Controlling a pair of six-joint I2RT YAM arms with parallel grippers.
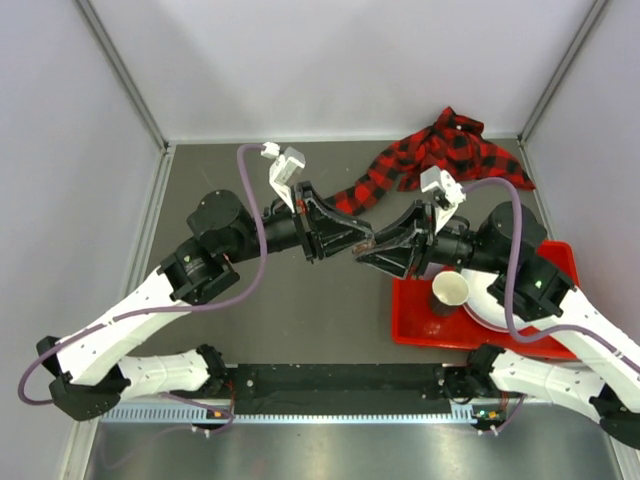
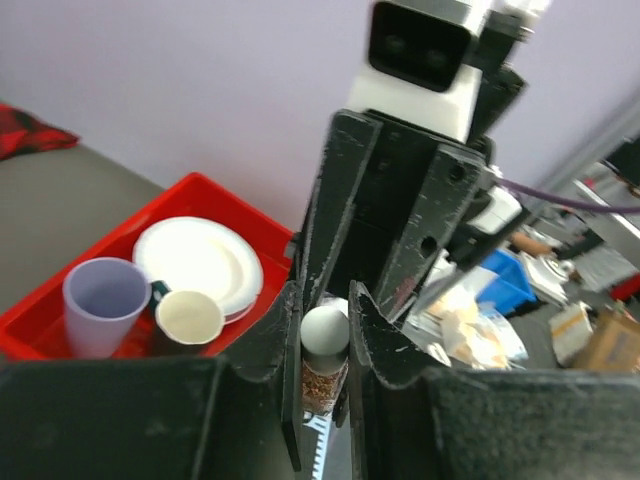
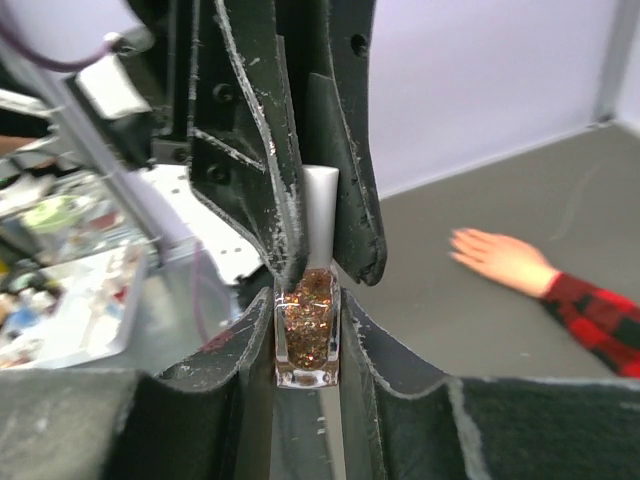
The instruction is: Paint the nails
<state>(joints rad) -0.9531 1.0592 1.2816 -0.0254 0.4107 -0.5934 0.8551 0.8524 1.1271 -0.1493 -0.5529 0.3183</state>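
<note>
- Evidently for uncapping, right pincer grips the glitter polish bottle while left pincer clamps its white cap.
- Well apart, the nails wait on the mannequin hand, flat on the bench.

The top view looks down from above the near edge over the whole dark grey bench. The wrist cameras sit close behind the left pincer, facing the right edge, and the right pincer, facing the left edge. Both show the small glitter-filled white-capped glass bottle.
</note>
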